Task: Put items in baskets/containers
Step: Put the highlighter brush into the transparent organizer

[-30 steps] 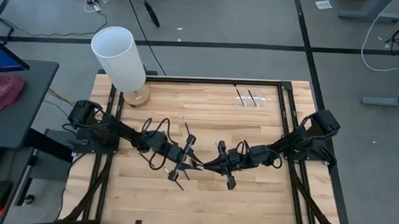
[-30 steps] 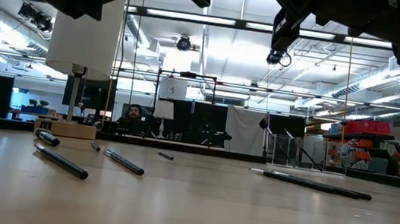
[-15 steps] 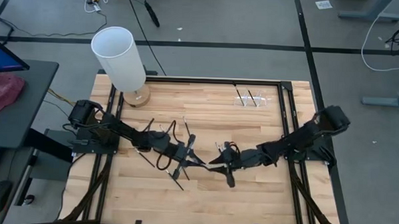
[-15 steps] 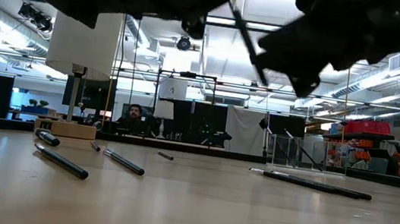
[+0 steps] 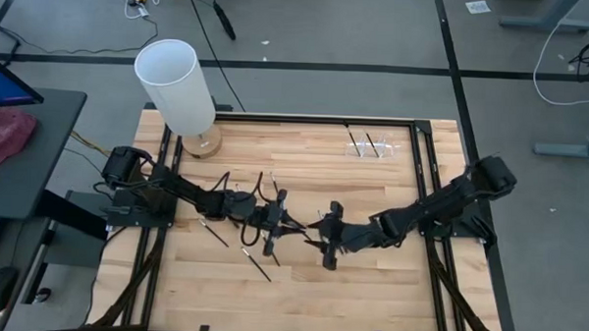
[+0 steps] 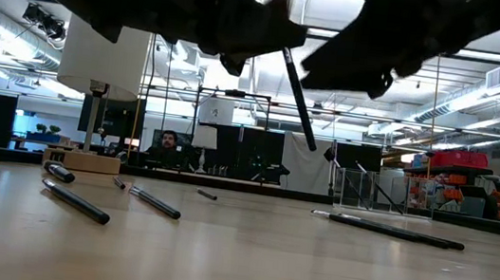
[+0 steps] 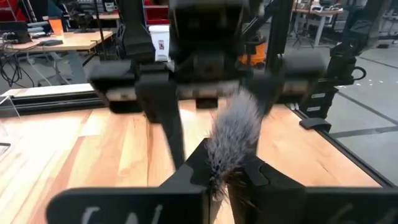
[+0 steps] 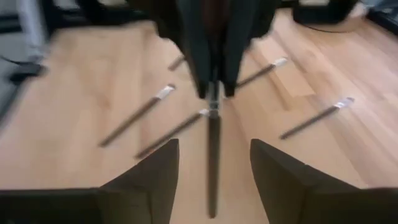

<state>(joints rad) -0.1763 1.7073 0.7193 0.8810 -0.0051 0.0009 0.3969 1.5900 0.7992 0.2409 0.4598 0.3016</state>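
No legible brand or label in any view, only white handwritten letters on a left gripper finger. Left gripper (image 5: 285,222), mid-worktop (image 5: 300,293), has its jaws clamped on a makeup brush (image 6: 299,98); the left wrist view alone shows its pale bristle tuft (image 7: 235,132) between the fingers. The low view shows the handle hanging tilted above the wood. Right gripper (image 5: 320,237), just beside it, has its jaws spread wide, holding nothing. Loose brushes (image 5: 258,265) lie beneath the left arm. The clear holder (image 5: 372,146) stands at the far right edge, with brushes inside.
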